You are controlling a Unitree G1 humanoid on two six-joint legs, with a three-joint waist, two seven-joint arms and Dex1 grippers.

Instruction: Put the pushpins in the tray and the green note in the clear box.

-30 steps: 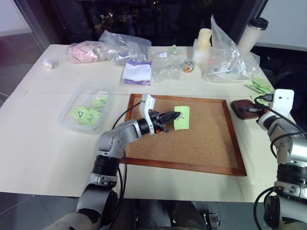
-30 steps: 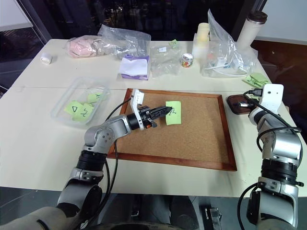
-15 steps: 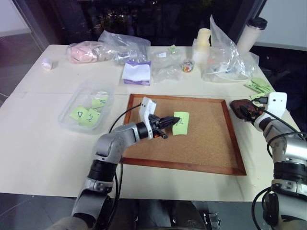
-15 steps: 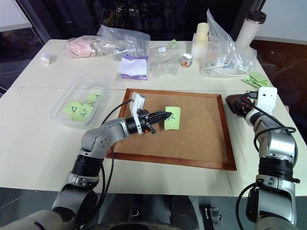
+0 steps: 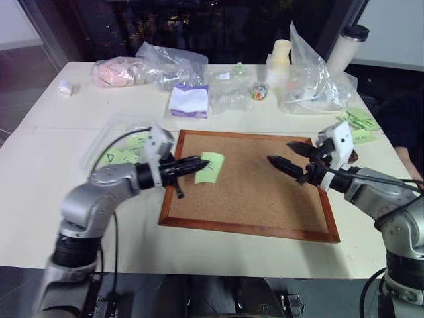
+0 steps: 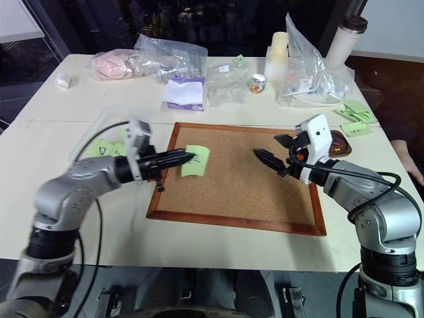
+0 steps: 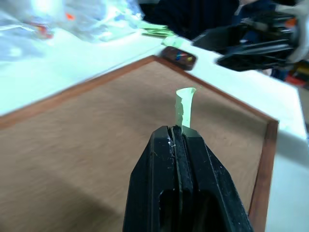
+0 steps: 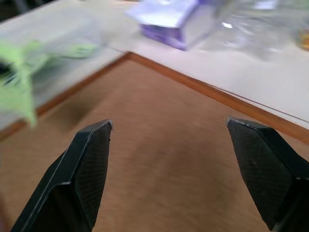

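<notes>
Now left gripper [image 5: 191, 164], pinching the note [image 5: 209, 167], has carried it off the corkboard [image 5: 265, 199] centre toward its left edge nearer the box [image 5: 99, 142], right gripper [image 5: 286, 159] spread over the corkboard, so boxing comes next

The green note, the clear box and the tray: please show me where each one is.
green note [image 5: 209, 167], left eye view, middle of the paper held by the left gripper.
clear box [image 5: 99, 142], left eye view, its near left wall.
tray [image 6: 339, 144], right eye view, its visible dark rim.

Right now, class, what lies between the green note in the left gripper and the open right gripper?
Only bare corkboard separates the green note from the right gripper, in the left eye view.
</notes>
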